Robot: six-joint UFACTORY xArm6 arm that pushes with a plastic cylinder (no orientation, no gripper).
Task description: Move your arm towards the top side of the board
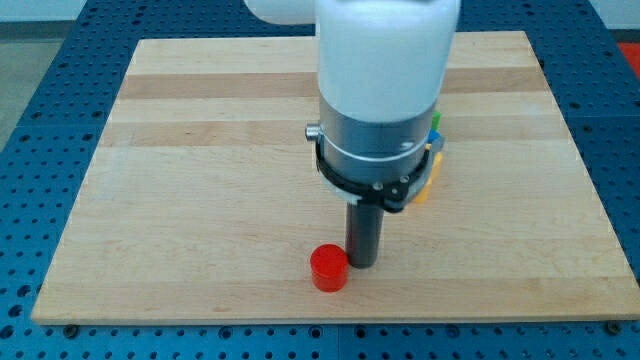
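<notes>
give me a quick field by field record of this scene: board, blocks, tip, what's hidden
board: light wooden board on a blue perforated surface
red block: red cylinder, near the view's bottom edge of the board
my tip, just to the view's right of the red cylinder, close or touching, cannot tell which
other blocks: bits of yellow, green and blue show behind the arm on the view's right; shapes cannot be made out
arm: white and grey body covers the board's centre and top middle
</notes>
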